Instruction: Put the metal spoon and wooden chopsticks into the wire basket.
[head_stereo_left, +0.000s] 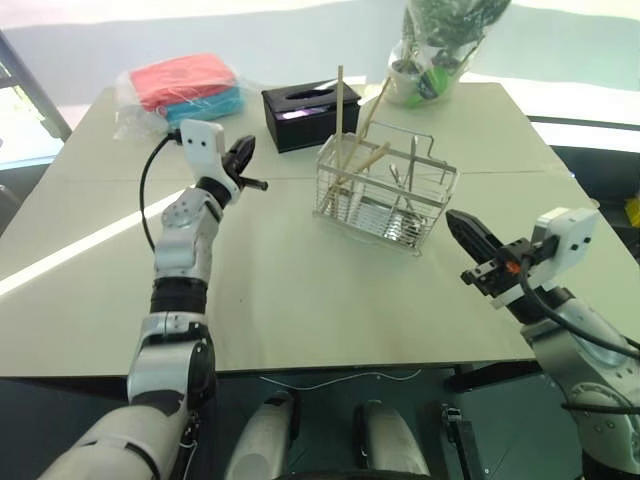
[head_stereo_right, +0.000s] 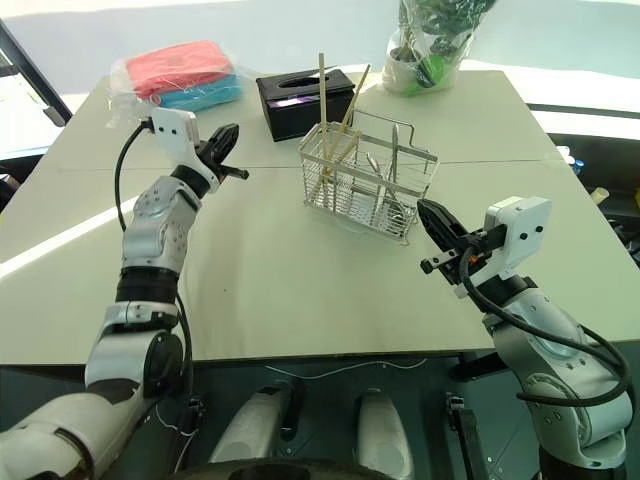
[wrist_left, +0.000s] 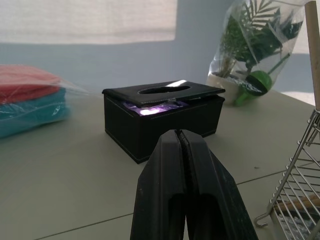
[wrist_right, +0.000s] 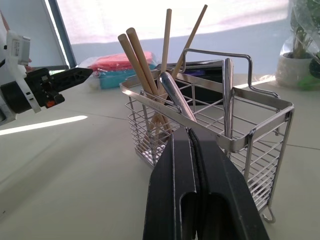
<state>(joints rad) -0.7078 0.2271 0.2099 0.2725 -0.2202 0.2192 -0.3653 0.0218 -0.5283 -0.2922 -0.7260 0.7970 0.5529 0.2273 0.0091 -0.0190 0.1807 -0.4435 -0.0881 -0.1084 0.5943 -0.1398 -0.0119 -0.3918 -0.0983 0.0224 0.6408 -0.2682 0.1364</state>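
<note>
A lab-like test room: a bare table (head_stereo_left: 300, 300) with staged props, tissue box (head_stereo_left: 310, 115) at 12 o'clock, bagged plant (head_stereo_left: 440, 50) at 1.

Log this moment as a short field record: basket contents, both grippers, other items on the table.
wire basket: upright on the table, near its middle
wooden chopsticks: standing tilted in the basket, tips above the rim
metal spoon: standing in the basket with other utensils
left gripper: shut, empty, above the table to the basket's left
right gripper: shut, empty, to the basket's right
black tissue box: behind the basket
bagged towels: red over teal, far left corner
bagged plant: far edge
</note>
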